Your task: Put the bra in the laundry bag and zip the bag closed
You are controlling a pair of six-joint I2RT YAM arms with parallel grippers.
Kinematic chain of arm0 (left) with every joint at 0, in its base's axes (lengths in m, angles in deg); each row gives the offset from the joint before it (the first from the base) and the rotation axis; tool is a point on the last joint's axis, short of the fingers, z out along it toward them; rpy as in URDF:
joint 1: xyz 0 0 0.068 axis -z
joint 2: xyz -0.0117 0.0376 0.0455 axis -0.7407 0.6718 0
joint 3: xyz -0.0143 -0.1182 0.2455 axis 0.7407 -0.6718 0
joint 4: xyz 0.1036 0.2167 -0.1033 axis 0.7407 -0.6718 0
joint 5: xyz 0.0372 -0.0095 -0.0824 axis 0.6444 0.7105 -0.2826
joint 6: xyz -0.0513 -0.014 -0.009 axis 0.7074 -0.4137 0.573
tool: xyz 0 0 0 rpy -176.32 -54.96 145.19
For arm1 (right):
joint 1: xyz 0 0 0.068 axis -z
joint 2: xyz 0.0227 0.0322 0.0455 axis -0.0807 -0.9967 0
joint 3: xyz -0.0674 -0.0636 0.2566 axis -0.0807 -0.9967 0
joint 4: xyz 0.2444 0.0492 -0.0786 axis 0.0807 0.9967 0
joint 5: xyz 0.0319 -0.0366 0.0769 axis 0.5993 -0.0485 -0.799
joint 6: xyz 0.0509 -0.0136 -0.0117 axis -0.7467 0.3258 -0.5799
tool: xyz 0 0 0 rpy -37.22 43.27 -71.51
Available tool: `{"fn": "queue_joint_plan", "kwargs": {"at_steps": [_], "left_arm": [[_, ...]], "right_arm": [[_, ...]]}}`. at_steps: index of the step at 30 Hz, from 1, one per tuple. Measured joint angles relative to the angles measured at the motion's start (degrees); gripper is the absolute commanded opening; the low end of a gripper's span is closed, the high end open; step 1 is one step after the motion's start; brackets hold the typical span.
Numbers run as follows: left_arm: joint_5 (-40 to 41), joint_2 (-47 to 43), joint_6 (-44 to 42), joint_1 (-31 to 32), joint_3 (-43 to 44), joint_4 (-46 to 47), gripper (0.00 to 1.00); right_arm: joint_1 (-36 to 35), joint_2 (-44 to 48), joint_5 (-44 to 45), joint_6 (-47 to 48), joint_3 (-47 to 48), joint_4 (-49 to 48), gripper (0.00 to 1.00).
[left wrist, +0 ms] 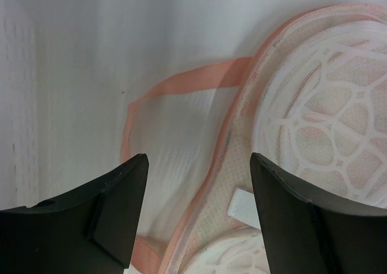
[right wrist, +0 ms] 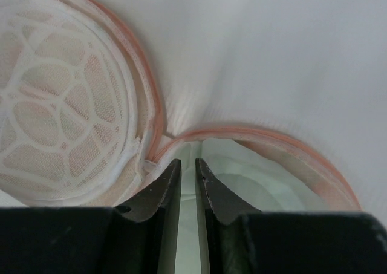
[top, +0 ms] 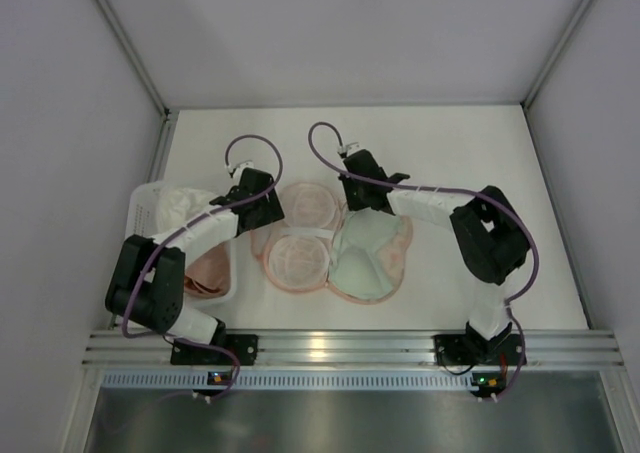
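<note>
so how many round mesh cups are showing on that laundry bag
2. The far cup sits farther from the arms, the near cup closer, a whitish band between them, both left of the laundry bag half holding the pale mint bra. Neither looks hidden.

Item 1, right gripper: 2 dark fingers rise from 6 o'clock with only a thin slit between the tips. Whether they pinch anything cannot be told.
Item 2, bra: pale mint, at 4 o'clock under a curved pink zip edge, whose left end meets the fingertips.
Item 3, laundry bag: 1 round pale-pink mesh cup at 9 to 10 o'clock, white-ribbed, its salmon rim touching the zip edge just above the tips.
Item 4, table: white, 12 to 3 o'clock.
</note>
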State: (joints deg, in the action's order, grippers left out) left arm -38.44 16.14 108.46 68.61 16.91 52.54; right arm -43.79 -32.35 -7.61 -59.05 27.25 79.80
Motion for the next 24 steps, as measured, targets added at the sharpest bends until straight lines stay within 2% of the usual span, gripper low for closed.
{"fn": "queue_joint_plan", "kwargs": {"at_steps": [7,16,24], "left_arm": [[-0.52,3.17,-0.83,-0.04,1.53,0.74,0.74],[-2.01,4.59,-1.79,-0.04,1.55,2.78,0.73],[-2.01,7.32,-1.62,-0.04,1.64,3.69,0.71]], "right_arm": [[2.86,3.23,-0.24,0.00,-0.09,-1.09,0.17],[3.19,-1.81,-1.38,0.07,0.22,-0.46,0.13],[3.23,-1.86,-0.74,0.70,-1.73,-0.28,0.12]]}}
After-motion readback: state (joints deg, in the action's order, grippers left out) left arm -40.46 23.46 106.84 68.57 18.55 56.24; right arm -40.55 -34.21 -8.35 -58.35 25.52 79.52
